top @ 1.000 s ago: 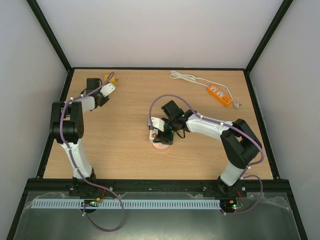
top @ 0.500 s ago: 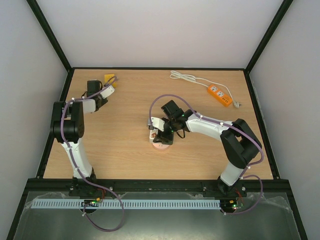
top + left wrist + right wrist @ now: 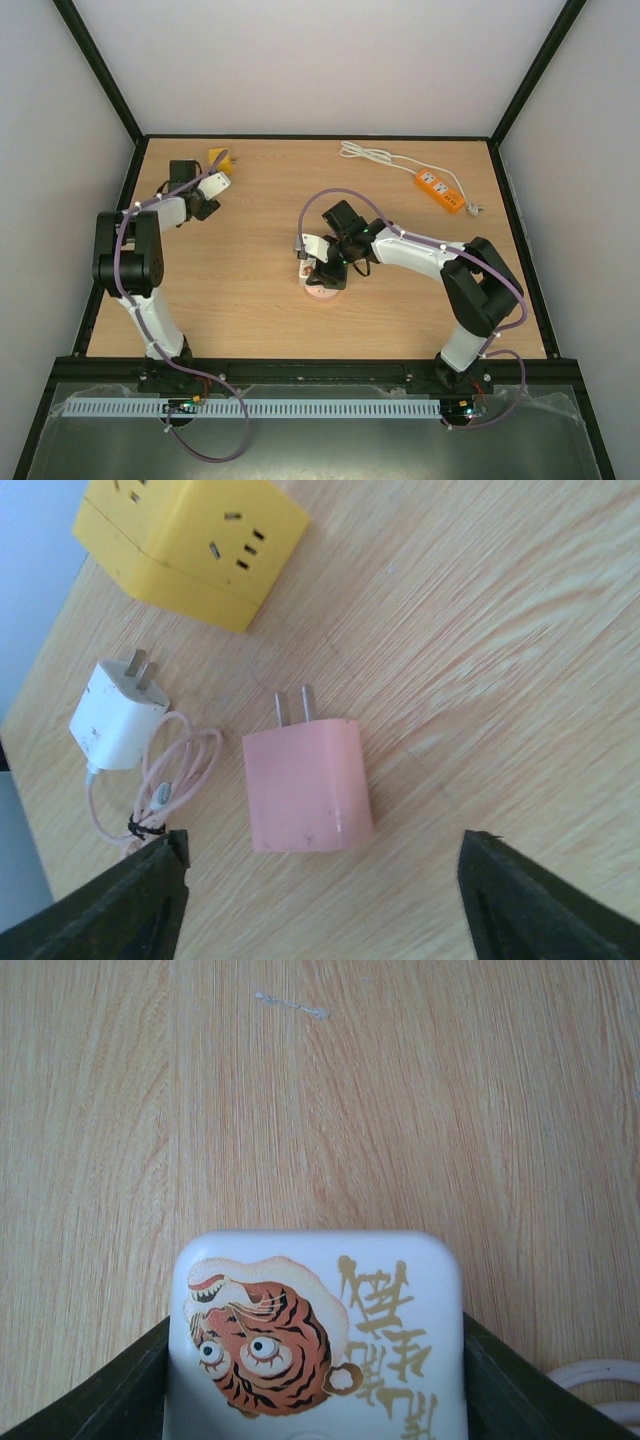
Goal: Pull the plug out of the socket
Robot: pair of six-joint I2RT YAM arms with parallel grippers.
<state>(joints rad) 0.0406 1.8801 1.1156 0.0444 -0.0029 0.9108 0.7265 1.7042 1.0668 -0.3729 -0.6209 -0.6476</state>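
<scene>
Right tool [image 3: 318, 266], centre frame, sits clamped on the tiger-printed plug [image 3: 315, 1330] seated atop the pink socket [image 3: 322, 293] directly beneath it; left tool [image 3: 214, 181], spread apart, hangs upper left.

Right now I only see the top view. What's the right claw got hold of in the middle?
Observer: A white block with a tiger picture sits tight between the fingers of the right gripper.
Operator: And the left claw, by the yellow thing?
Observer: The left gripper is open above a loose pink plug, whose prongs point toward the yellow socket.
</scene>
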